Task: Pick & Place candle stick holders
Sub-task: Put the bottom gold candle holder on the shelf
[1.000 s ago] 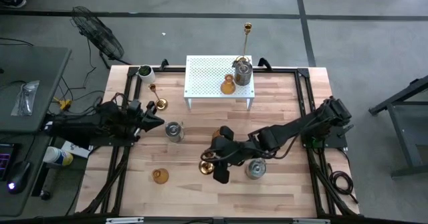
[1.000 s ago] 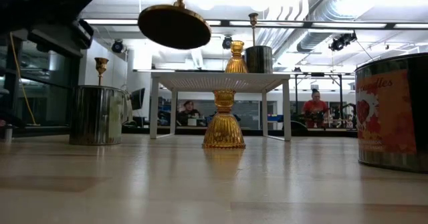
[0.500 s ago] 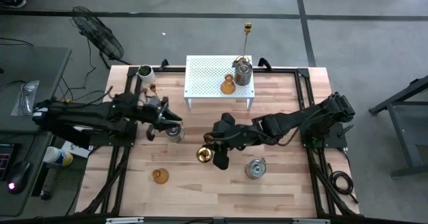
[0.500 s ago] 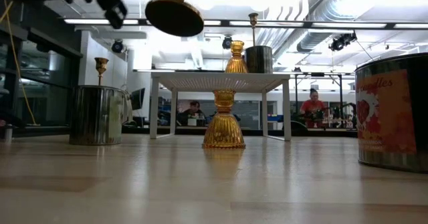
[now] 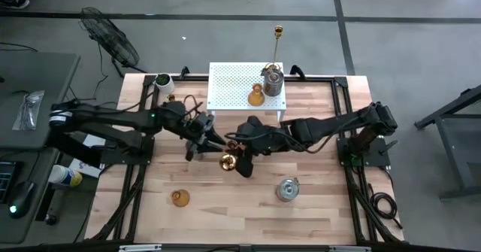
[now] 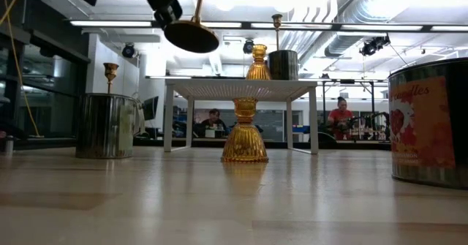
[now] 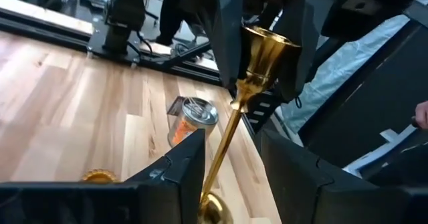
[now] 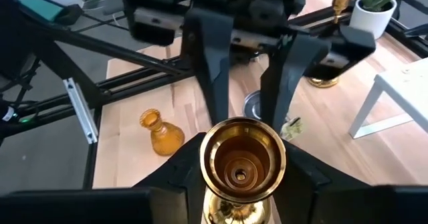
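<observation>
Fingers of the right gripper (image 5: 236, 153) are closed on the cup end of a gold stick (image 7: 231, 127). They hold it up in the air over the middle of the wooden table (image 5: 316, 207). The stick is shiny yellow metal, with a thin stem, a round flat foot and a small deep cup that has rings inside. The left gripper (image 5: 213, 141) has come to the same stick. Its two dark fingers stand open, one on each side of the stem, with a gap on both sides.

A white metal rack (image 5: 233, 86) full of little holes stands at the back of the table. On it are an orange glass holder (image 5: 256, 96), a shiny silver cup (image 5: 273, 81) and another gold stick (image 6: 276, 18). In front of the rack is a second orange glass holder (image 6: 244, 132), shaped like a bell with ribs. A third glass one (image 5: 179, 198) sits near the front, well apart from a round silver tin (image 5: 286, 189). That tin has an orange label with red curly writing, cut off so it cannot be read whole. Another silver tin (image 6: 108, 124) stands farther back.
</observation>
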Controlling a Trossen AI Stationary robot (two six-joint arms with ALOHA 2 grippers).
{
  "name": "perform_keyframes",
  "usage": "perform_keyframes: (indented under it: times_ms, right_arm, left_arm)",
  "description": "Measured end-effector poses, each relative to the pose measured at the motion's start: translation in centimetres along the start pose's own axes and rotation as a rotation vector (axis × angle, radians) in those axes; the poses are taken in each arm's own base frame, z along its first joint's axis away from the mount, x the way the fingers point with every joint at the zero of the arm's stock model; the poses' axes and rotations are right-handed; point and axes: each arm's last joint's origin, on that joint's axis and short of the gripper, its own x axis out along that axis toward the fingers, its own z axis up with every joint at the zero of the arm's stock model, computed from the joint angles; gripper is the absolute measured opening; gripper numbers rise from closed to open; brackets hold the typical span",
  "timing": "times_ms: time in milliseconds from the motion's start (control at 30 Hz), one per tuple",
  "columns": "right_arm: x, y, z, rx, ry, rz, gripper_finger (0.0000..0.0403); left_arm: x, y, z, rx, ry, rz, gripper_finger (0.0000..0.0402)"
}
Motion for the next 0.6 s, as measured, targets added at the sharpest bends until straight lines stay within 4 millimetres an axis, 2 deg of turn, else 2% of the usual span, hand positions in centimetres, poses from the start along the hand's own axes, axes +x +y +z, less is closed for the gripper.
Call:
perform_keyframes:
  times_ms: [167,267,433,600]
  right_arm:
    - [0.2,-0.7,0.3,0.01,-0.007,-0.015,0.014]
    - [0.3,-1.1,0.5,0.017,-0.005,-0.012,0.0135]
    - [0.4,-1.3,0.6,0.018,0.007,0.01,0.0122]
    - [0.4,-1.4,0.6,0.006,0.006,0.009,0.0137]
  left_arm:
    - [1.3,-0.4,0.1,0.0,0.013,0.005,0.0144]
    - [1.8,-0.7,0.3,0.028,0.007,0.017,0.0144]
    - [1.9,-0.5,0.4,0.022,-0.024,0.091,0.0144]
    - [1.9,-0.5,0.6,0.029,-0.048,0.1,0.0144]
